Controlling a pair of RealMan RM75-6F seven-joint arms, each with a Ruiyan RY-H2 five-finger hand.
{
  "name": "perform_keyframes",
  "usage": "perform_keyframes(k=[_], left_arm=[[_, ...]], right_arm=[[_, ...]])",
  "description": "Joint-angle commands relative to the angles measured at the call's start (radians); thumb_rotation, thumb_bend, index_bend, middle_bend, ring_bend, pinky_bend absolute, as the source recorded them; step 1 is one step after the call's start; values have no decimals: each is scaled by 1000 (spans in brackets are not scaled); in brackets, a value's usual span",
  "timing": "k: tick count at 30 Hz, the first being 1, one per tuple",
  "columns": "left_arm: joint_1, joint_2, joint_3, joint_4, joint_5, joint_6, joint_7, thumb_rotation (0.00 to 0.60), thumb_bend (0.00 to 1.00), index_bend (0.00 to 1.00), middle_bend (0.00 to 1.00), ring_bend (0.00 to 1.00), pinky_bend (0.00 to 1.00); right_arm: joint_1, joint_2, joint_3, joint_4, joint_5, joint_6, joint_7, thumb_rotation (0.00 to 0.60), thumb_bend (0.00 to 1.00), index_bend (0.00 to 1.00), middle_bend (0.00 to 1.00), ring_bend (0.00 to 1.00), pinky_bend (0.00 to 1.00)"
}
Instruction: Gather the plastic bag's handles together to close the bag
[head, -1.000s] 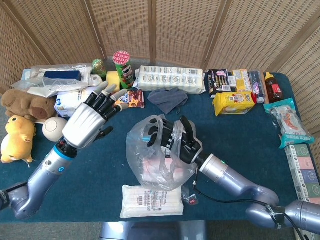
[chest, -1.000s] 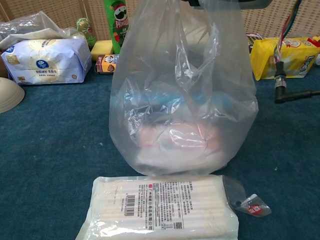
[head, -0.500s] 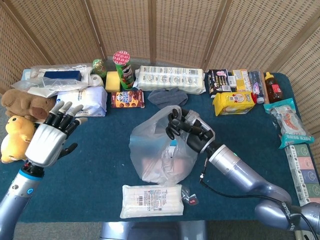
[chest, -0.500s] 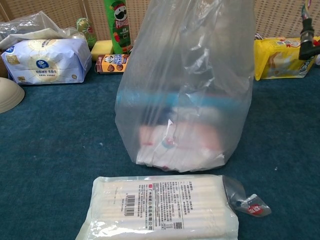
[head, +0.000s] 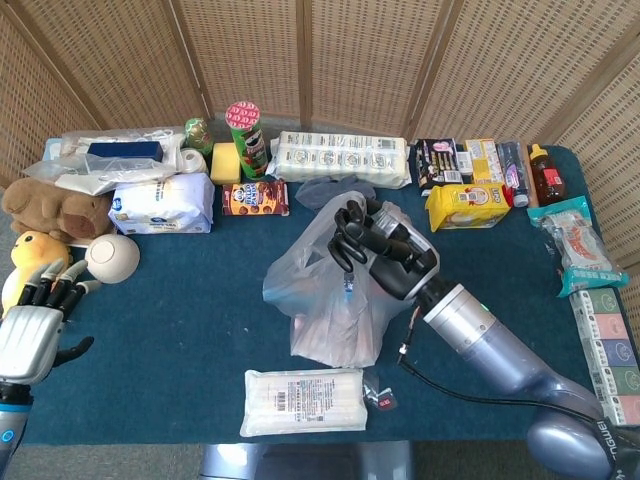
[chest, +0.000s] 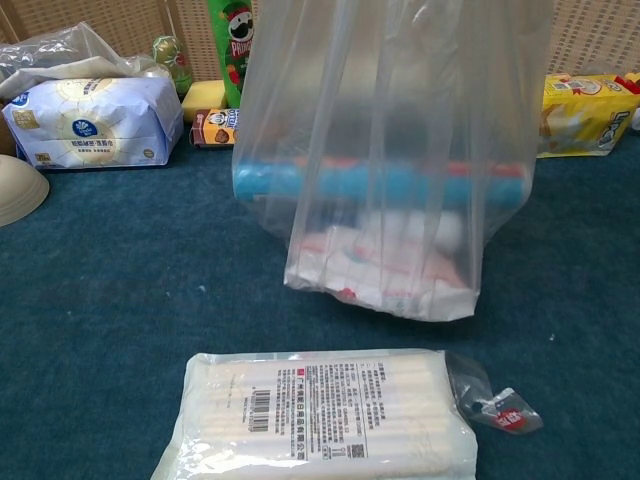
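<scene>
I am holding the plastic bag (head: 330, 300) by its top with my right hand (head: 380, 245), the fingers curling in around the gathered handles (head: 345, 222) above the middle of the blue table (head: 200, 300). The bag is hanging stretched beneath my grip; in the chest view its underside seems to be hanging clear of the cloth, though I cannot be sure from that angle. Through the clear plastic I am seeing a blue tube-like item (chest: 380, 182) lying across and a white and pink packet (chest: 385, 265) sagging at the bottom. Just in front of the bag a flat white packet (chest: 320, 415) with a printed label is lying on the table. My left hand (head: 30, 325) is hovering at the near left edge, well apart from the bag, fingers spread and holding nothing, near the yellow plush toy (head: 35, 255) and the cream bowl (head: 112, 256).
</scene>
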Motion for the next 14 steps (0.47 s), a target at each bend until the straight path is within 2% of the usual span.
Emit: perform_keyframes(k=[1,14], left_arm=[[24,-13,11,18,-6,3,-12,600,7,235,117,0,55],[81,-45,12,60,-18,-18,-36,600,7,236,116,0,55]], right_arm=[[2,8,34,-11,33,-13,-20,600,258,648,732,827,735],[1,24,128,-17,147,-59,-109,600,258,650,732,827,735]])
